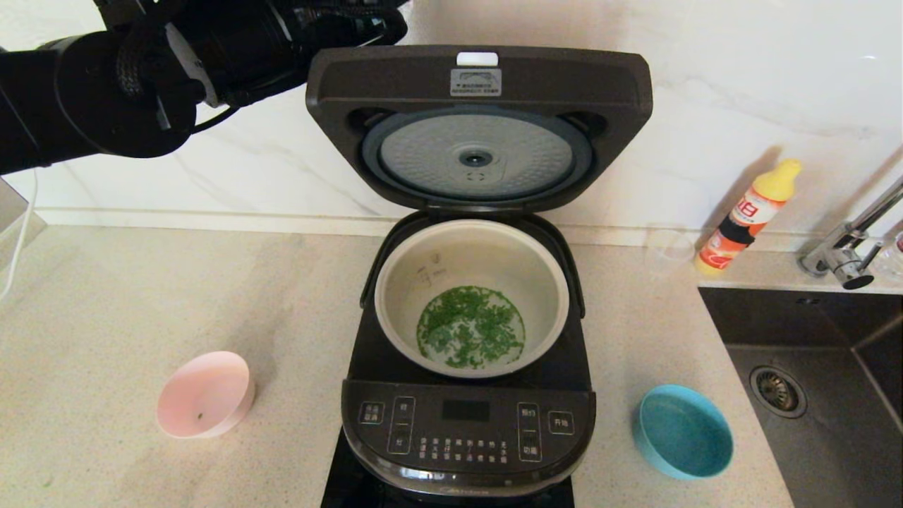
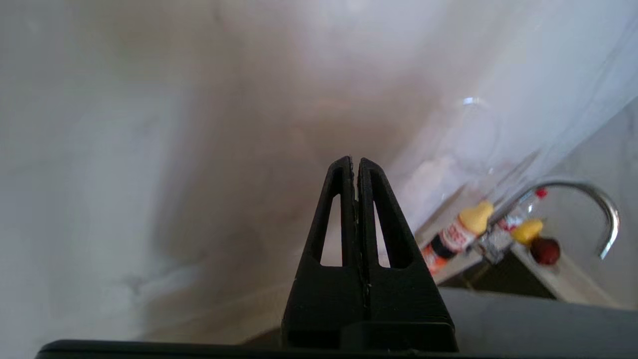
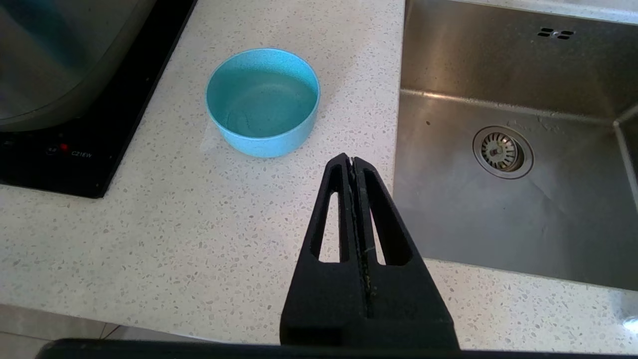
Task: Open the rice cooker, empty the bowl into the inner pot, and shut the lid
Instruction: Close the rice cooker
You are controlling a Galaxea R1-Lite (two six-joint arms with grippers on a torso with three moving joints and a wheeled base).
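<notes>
The black rice cooker (image 1: pixel 465 423) stands open at the centre of the counter. Its lid (image 1: pixel 480 127) is raised upright, with the dimpled silver disc facing me. The cream inner pot (image 1: pixel 471 296) holds green bits on its bottom. The pink bowl (image 1: pixel 206 395) sits upright on the counter left of the cooker, empty but for a green speck. My left arm (image 1: pixel 127 85) is raised at the upper left, reaching behind the lid's top left corner. My left gripper (image 2: pixel 355 159) is shut and empty, facing the wall. My right gripper (image 3: pixel 352 158) is shut and empty above the counter near the sink.
A teal bowl (image 1: pixel 683 430) sits right of the cooker and shows in the right wrist view (image 3: pixel 262 99). A sink (image 1: pixel 811 395) with a faucet (image 1: pixel 846 247) lies at the right. An orange bottle (image 1: pixel 748 215) and a clear cup (image 1: pixel 669 250) stand by the wall.
</notes>
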